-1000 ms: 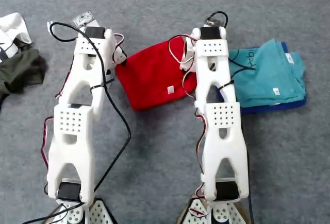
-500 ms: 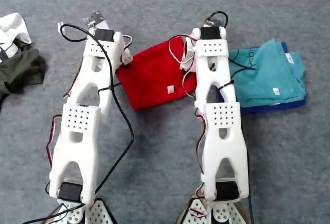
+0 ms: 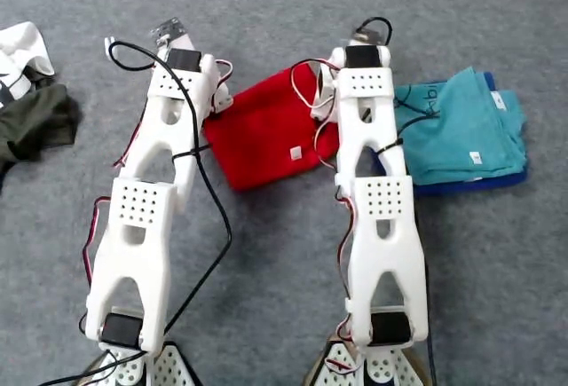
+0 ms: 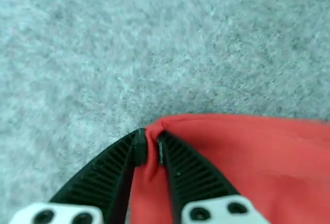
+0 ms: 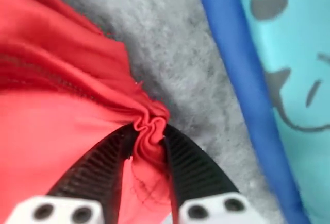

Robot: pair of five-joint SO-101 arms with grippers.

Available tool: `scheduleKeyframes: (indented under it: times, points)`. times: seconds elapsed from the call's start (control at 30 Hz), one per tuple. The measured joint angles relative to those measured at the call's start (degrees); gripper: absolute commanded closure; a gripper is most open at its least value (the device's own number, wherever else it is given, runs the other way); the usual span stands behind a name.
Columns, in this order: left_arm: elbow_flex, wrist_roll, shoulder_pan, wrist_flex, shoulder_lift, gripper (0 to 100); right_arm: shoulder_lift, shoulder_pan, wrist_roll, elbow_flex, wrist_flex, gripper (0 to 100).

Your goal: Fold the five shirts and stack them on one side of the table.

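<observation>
On the grey table (image 3: pixel 266 262), the folded red shirt (image 3: pixel 262 133) lies between the arms, just beside the teal and blue stack (image 3: pixel 461 133). Over the last second the left arm (image 3: pixel 142 217) swings inward, nudging the shirt's edge stackward, probably starting the carry. The left gripper (image 4: pixel 150 149) and right gripper (image 5: pixel 149 134) each pinch a red corner.

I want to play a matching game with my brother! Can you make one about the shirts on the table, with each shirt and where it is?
Shirts:
1. red shirt
2. teal shirt
3. blue shirt
4. dark green shirt

Places:
A. crumpled, out past the left arm's outer side
B. underneath the teal shirt
C. pinched by the left gripper and the right gripper
D. folded, lying on top of the blue shirt

Pairs: 1-C, 2-D, 3-B, 4-A
</observation>
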State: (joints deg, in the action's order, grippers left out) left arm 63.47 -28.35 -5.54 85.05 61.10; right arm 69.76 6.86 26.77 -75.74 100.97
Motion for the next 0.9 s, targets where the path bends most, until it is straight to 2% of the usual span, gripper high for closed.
scheduleKeyframes:
  times: [0.17,0.33,0.43,0.7,0.9]
  points:
    - [5.01,-0.09,0.0,1.49,0.18,98,0.09,-0.79,-2.29,-5.98,0.35,99.7]
    - [19.43,-0.26,-1.32,6.33,0.44,98,0.09,-2.29,-5.8,-15.74,0.35,99.7]
    - [25.85,-1.23,-2.64,6.95,0.44,98,-0.44,-3.08,-7.03,-16.53,0.35,99.7]
    - [27.96,-4.31,-8.09,6.51,0.44,98,-8.79,-8.53,-8.35,-16.53,0.35,99.7]
    - [27.96,-5.54,-11.25,0.62,0.44,98,-14.15,-12.92,-13.19,-15.21,0.35,99.7]
